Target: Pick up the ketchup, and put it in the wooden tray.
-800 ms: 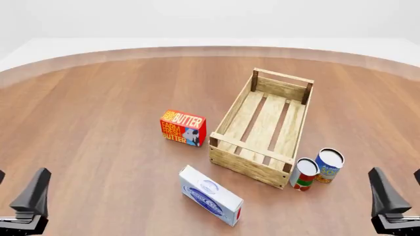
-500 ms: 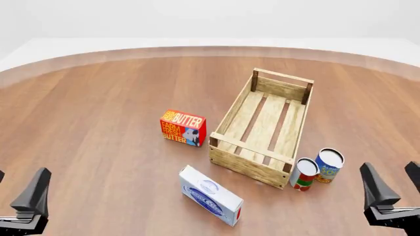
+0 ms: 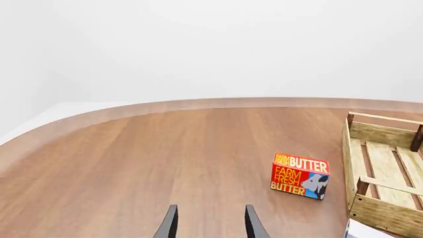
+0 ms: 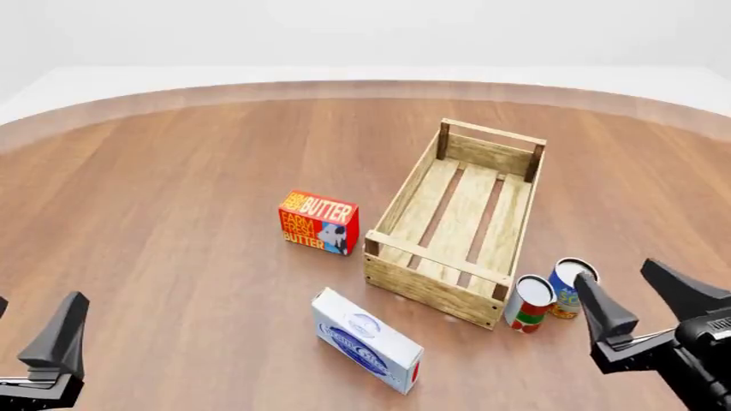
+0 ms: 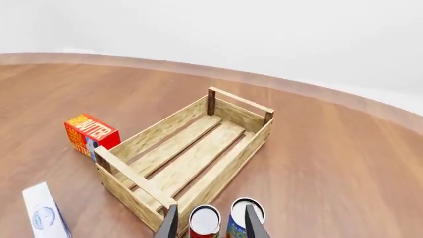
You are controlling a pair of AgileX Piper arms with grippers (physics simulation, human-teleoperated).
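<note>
The ketchup is the red-and-white can at the tray's near right corner. The wooden tray (image 4: 429, 287) lies right of the table's centre, its long side running away from me; it holds nothing. It also shows in the left wrist view (image 3: 383, 213) and the right wrist view (image 5: 148, 134). My right gripper (image 4: 642, 300) is open near the front right, just right of the two cans. In its own view the right gripper (image 5: 210, 218) frames the can tops. My left gripper (image 4: 32, 321) is open at the front left, far from everything, and its wrist view shows the left gripper (image 3: 210, 218) over bare wood.
A red-and-white can (image 4: 529, 304) and a blue can (image 4: 569, 287) stand upright at the tray's near right corner. A red butter box (image 4: 318, 223) stands left of the tray. A white-and-blue box (image 4: 365, 340) lies in front of it. The round table's rim curves across the back.
My right gripper has moved left and forward toward the two cans and has tilted. The left gripper and all objects are where they were.
</note>
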